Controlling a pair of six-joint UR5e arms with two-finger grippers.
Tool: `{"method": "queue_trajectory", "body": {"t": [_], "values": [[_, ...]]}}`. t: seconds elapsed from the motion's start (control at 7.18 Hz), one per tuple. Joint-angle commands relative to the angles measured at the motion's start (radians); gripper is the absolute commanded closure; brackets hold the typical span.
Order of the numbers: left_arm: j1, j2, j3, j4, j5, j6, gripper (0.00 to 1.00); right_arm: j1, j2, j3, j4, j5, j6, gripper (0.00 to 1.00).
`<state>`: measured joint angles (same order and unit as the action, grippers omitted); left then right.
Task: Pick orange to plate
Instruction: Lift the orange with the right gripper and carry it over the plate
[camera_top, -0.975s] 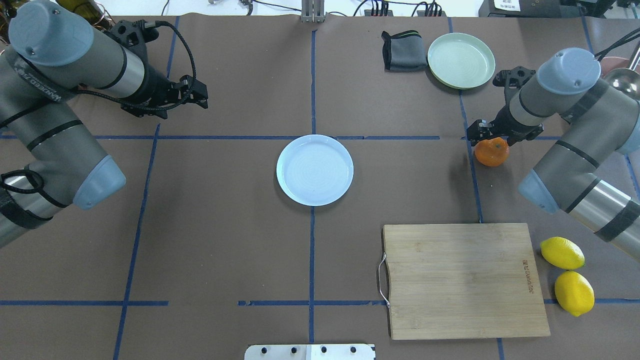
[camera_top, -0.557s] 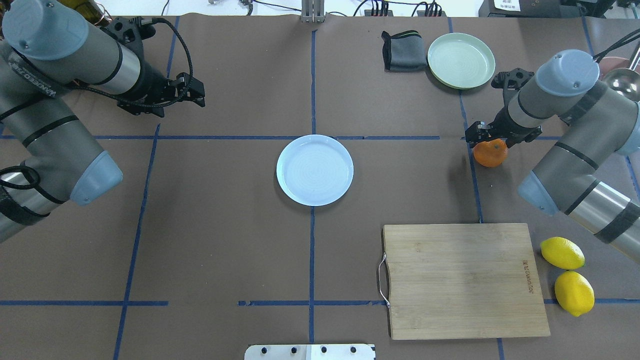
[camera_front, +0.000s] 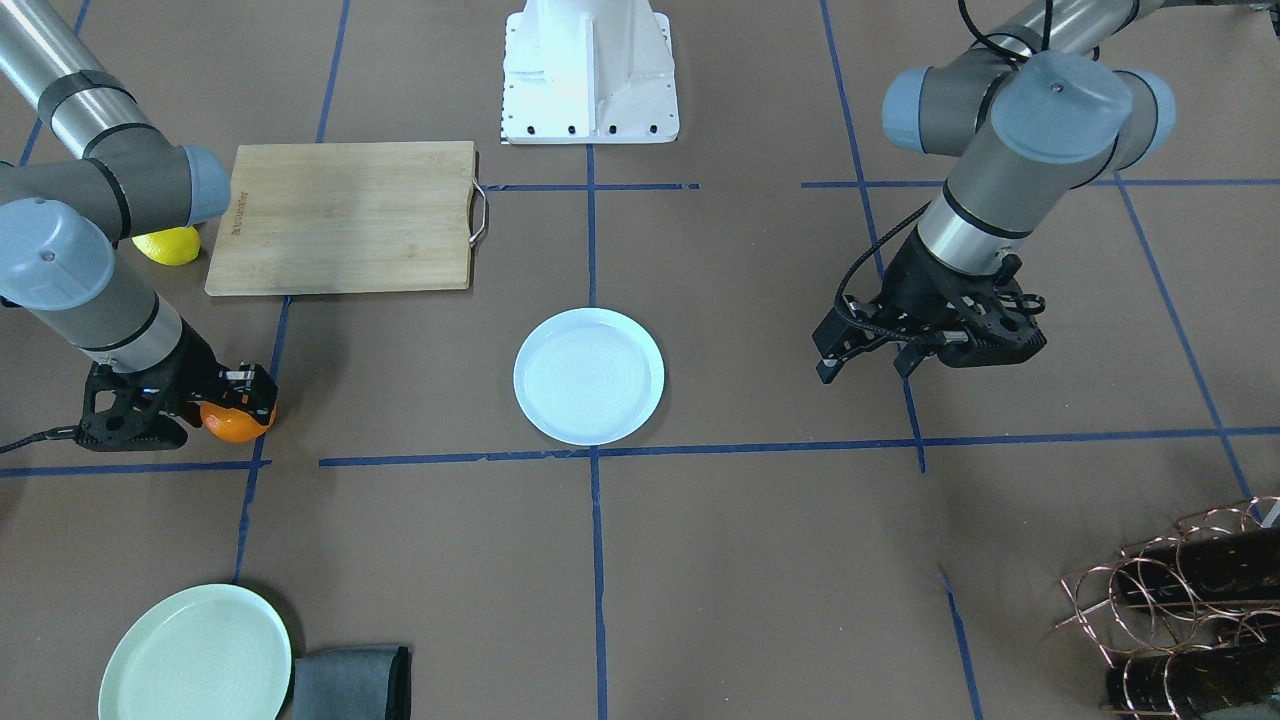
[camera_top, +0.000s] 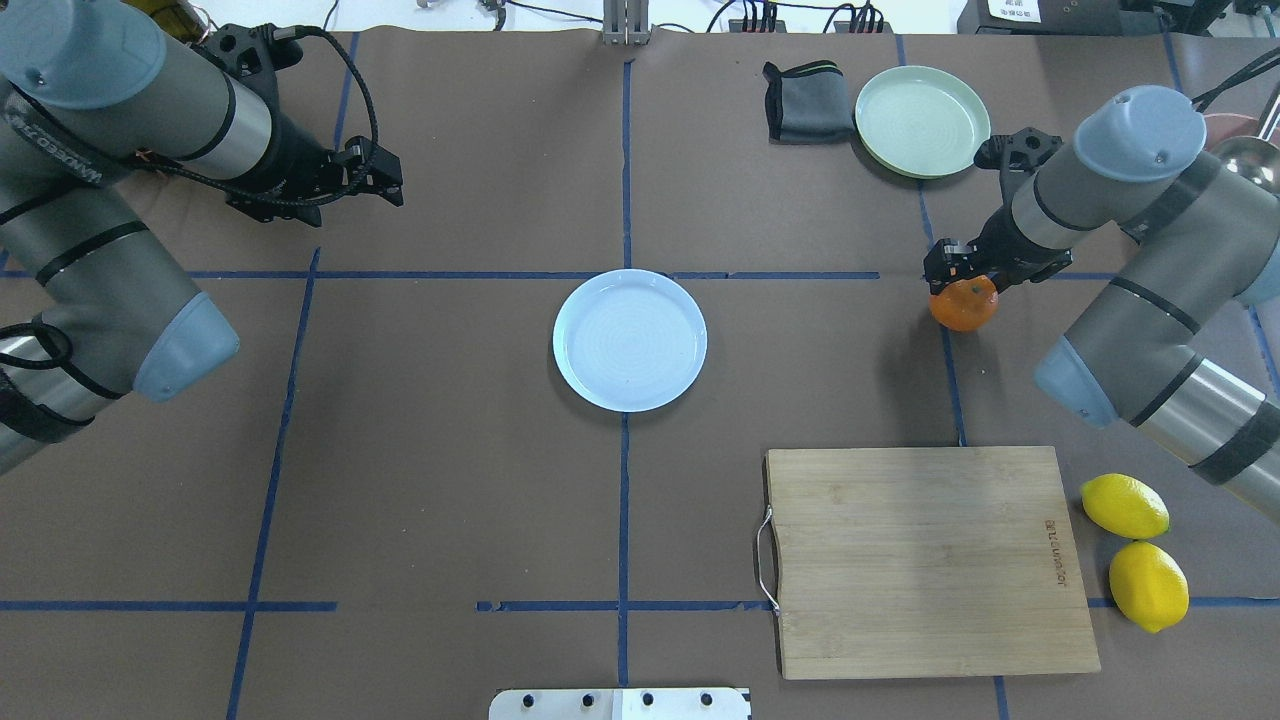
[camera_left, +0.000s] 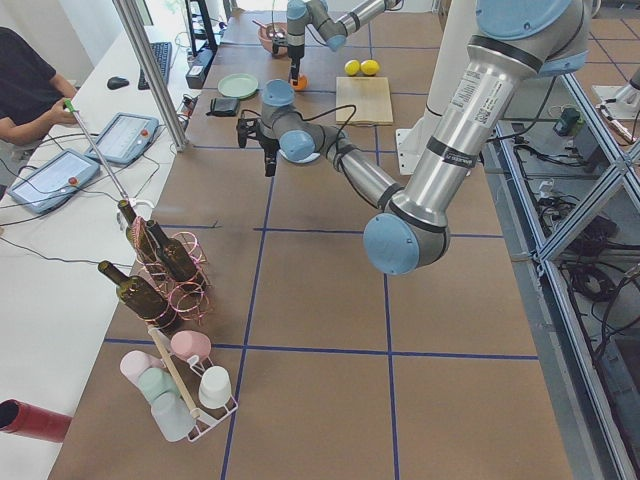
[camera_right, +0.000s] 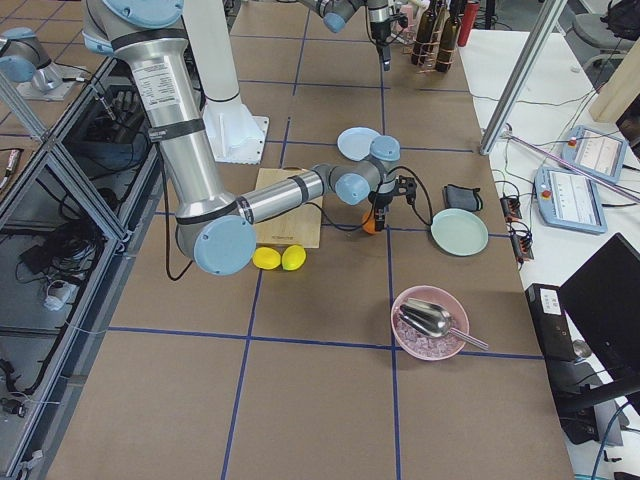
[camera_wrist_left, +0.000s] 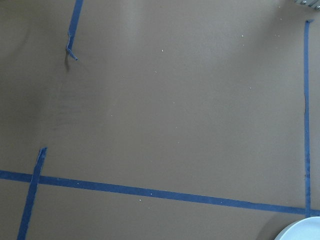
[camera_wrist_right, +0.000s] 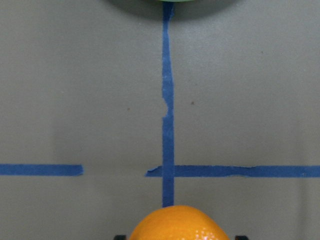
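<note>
Arms: right arm (camera_top: 1140, 260) comes in over the right edge of the table (camera_top: 450, 450), elbow high, wrist bent down; right tool (camera_top: 960, 278) closed on the orange (camera_top: 964, 306), fruit pinched between the fingers above a line of blue tape (camera_top: 952, 400); cannot tell whether it clears the table. Left arm (camera_top: 120, 110) folded over the far left corner, left tool (camera_top: 388, 186) tilted down toward centre, jaws apart. Plate (camera_top: 630, 340) lies at centre, well apart from the orange. Surface: brown paper, tape grid. Board (camera_top: 930, 560) near right with two lemons (camera_top: 1125, 506) beside it; green plate (camera_top: 922, 120) and grey cloth (camera_top: 805, 100) side by side at far right. Off to the sides: pink bowl (camera_right: 420, 345) with a scoop, bottle rack (camera_left: 160, 270), tablets.
</note>
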<state>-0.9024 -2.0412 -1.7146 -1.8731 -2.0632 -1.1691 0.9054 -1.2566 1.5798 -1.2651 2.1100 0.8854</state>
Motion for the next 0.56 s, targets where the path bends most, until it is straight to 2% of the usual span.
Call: {"method": "queue_trajectory", "body": {"t": [0.0,0.28,0.42], "values": [[-0.045,0.001,-0.019,0.099,0.001,0.209,0.0,0.017,0.043,0.042,-0.005,0.028,0.035,1.0],[-0.133,0.054,-0.051,0.124,0.0,0.407,0.0,-0.041,0.158,0.036,0.0,0.004,0.238,1.0],[-0.159,0.131,-0.092,0.115,0.0,0.606,0.0,-0.092,0.222,0.02,-0.002,-0.049,0.315,1.0]]}}
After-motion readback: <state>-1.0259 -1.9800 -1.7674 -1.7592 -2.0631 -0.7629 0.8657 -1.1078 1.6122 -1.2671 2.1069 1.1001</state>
